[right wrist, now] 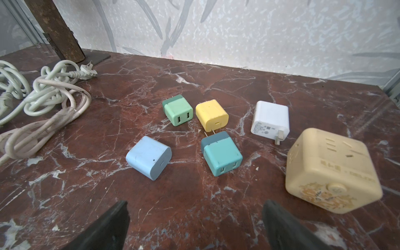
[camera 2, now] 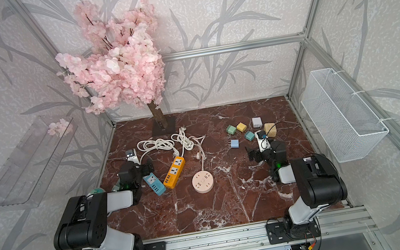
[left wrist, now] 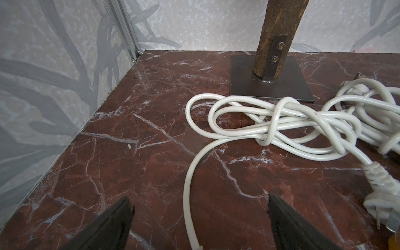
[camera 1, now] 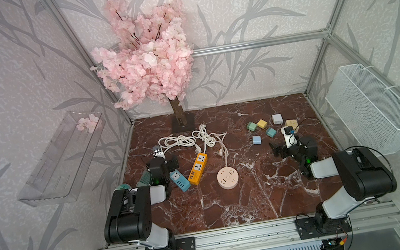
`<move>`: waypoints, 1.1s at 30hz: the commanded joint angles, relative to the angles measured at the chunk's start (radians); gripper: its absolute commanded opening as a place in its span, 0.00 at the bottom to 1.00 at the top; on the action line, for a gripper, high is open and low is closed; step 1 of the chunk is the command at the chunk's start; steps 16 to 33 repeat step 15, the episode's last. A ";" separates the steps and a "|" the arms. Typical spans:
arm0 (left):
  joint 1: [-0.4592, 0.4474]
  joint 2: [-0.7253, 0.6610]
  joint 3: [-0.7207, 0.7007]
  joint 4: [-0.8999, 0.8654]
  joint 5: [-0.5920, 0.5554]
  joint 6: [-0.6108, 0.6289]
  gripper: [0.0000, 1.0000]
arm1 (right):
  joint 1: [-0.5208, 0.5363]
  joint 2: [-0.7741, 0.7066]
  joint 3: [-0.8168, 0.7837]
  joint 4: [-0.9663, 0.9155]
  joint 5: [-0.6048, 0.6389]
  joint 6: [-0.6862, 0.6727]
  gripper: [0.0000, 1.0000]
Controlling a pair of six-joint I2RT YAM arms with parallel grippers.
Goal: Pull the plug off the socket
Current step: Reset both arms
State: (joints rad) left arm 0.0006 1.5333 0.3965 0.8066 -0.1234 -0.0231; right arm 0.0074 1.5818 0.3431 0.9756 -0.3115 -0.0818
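An orange power strip (camera 1: 198, 169), a blue strip (camera 1: 180, 180) and a round pink socket (camera 1: 227, 177) lie mid-table, and no plug shows in their faces. A green strip (camera 1: 145, 178) is mostly hidden under my left arm. A loose white plug (left wrist: 378, 190) lies beside coiled white cable (left wrist: 281, 121). My left gripper (camera 1: 160, 161) (left wrist: 200, 199) stands open above a strand of that cable, holding nothing. My right gripper (camera 1: 290, 144) (right wrist: 195, 203) is open over bare table, near a cream cube socket (right wrist: 331, 171) and several loose adapters, the light blue adapter (right wrist: 149, 157) nearest.
The blossom tree's trunk and metal base (left wrist: 270, 80) stand at the back, just beyond the cables. A white wire basket (camera 1: 375, 108) hangs on the right wall and a clear shelf (camera 1: 60, 158) on the left wall. Aluminium frame posts edge the table.
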 commanded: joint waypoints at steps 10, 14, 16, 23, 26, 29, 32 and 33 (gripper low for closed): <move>0.005 -0.012 0.018 -0.010 -0.007 -0.012 1.00 | 0.006 0.008 0.015 0.045 -0.034 -0.013 0.99; 0.004 -0.012 0.017 -0.009 -0.007 -0.011 1.00 | 0.005 0.007 0.015 0.044 -0.033 -0.013 0.99; 0.004 -0.012 0.016 -0.008 -0.007 -0.011 1.00 | 0.006 0.007 0.014 0.045 -0.034 -0.013 0.99; 0.004 -0.012 0.016 -0.008 -0.007 -0.011 1.00 | 0.006 0.007 0.014 0.045 -0.034 -0.013 0.99; 0.004 -0.012 0.016 -0.008 -0.007 -0.011 1.00 | 0.006 0.007 0.014 0.045 -0.034 -0.013 0.99; 0.004 -0.012 0.016 -0.008 -0.007 -0.011 1.00 | 0.006 0.007 0.014 0.045 -0.034 -0.013 0.99; 0.004 -0.012 0.016 -0.008 -0.007 -0.011 1.00 | 0.006 0.007 0.014 0.045 -0.034 -0.013 0.99; 0.004 -0.012 0.016 -0.008 -0.007 -0.011 1.00 | 0.006 0.007 0.014 0.045 -0.034 -0.013 0.99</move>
